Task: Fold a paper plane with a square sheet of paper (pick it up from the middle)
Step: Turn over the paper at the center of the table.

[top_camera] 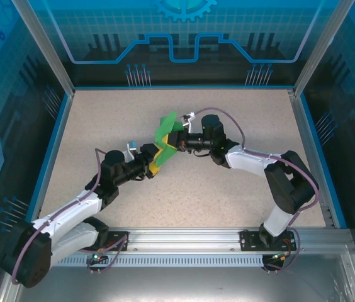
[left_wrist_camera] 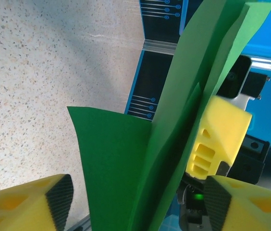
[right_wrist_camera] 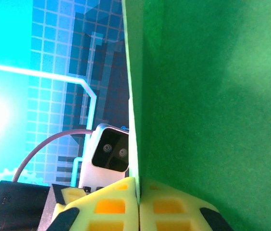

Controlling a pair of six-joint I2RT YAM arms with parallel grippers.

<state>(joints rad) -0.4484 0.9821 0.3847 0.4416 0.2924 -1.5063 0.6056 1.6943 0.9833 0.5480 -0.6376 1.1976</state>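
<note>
The square sheet of paper is bright green and folded into long layers, held up off the table near the middle. My right gripper comes in from the right and is shut on the sheet; in the right wrist view its yellow fingers press together on the paper's edge, right gripper. My left gripper reaches from the lower left. Its jaws stand wide apart around the paper, left gripper, and neither pad touches it. A plane shape I cannot make out.
The speckled table is bounded by a blue rim and dark and blue enclosure walls. An aluminium rail with both arm bases runs along the near edge. The right gripper's yellow finger sits just behind the paper.
</note>
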